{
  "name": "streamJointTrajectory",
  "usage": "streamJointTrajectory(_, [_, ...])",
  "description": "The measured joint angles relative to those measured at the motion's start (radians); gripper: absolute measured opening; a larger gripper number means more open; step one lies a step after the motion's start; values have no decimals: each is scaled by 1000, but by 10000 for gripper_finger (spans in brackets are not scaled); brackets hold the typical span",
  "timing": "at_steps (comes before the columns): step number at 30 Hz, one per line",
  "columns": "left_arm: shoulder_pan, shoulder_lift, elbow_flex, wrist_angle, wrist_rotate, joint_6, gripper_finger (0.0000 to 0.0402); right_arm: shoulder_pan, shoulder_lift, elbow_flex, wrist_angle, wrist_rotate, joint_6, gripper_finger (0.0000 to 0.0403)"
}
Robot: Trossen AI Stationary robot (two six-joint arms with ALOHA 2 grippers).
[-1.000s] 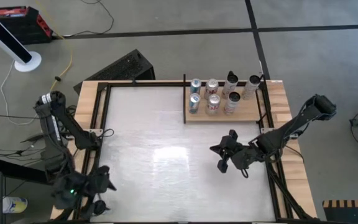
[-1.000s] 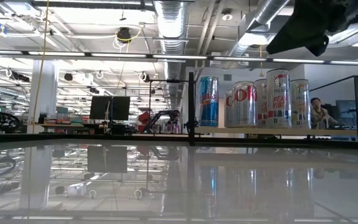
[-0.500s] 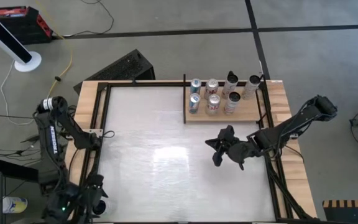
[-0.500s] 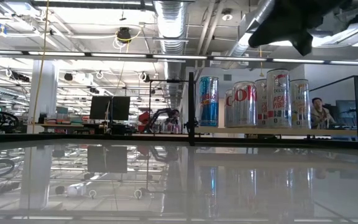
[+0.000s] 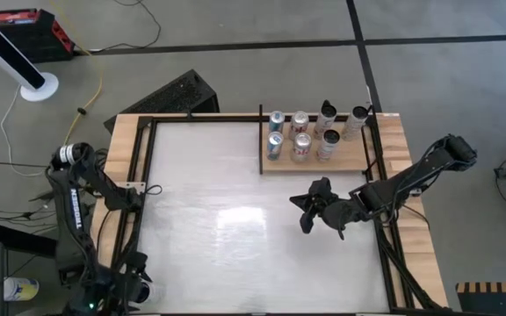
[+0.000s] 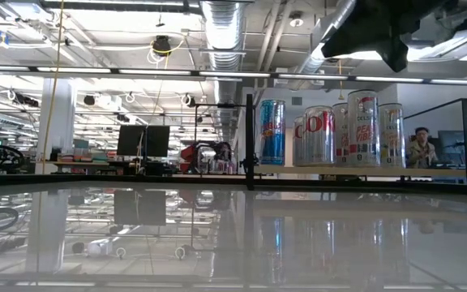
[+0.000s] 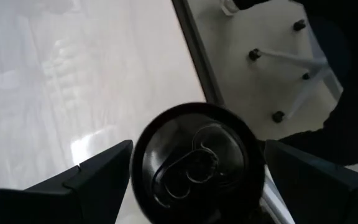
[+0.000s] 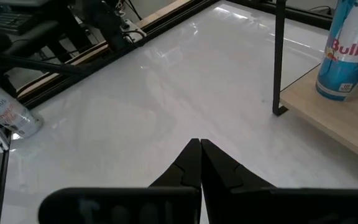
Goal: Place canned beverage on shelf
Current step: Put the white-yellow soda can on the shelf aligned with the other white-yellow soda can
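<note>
Seven shiny cylindrical cans (image 5: 301, 147) stand on the tan wood shelf (image 5: 354, 158).

table (image 5: 227, 202): glossy whitish top, black rails, wooden border
red box (image 5: 23, 26): on the floor, far left corner
black crate (image 5: 176, 93): tilted, just behind the table
person (image 6: 422, 148): seated in the room beyond
</note>
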Motion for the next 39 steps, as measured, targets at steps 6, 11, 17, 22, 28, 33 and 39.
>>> streamJointTrajectory(6, [19, 12, 0, -5, -4, -9, 345, 1, 0, 0, 0, 0, 0, 24])
streamJointTrajectory(11, [39, 11, 0, -8, 4, -9, 317, 16, 0, 0, 0, 0, -9, 24])
streamJointTrajectory(17, [63, 8, 1, -45, 45, -10, 235, 50, 0, 0, -2, -1, -12, 24])
streamJointTrajectory(22, [139, -10, 28, -143, 25, 84, 235, 101, 0, 0, -7, -6, -41, 24])
streamJointTrajectory(28, [360, -82, 102, -154, -79, 451, 235, 171, 0, 0, -20, -61, -139, 24])
streamJointTrajectory(33, [652, -110, 105, -64, 47, 813, 235, 232, 0, 0, -41, -59, -207, 24])
streamJointTrajectory(39, [1012, -50, 106, 136, 384, 1090, 235, 273, 3, -1, -38, -31, -260, 24])
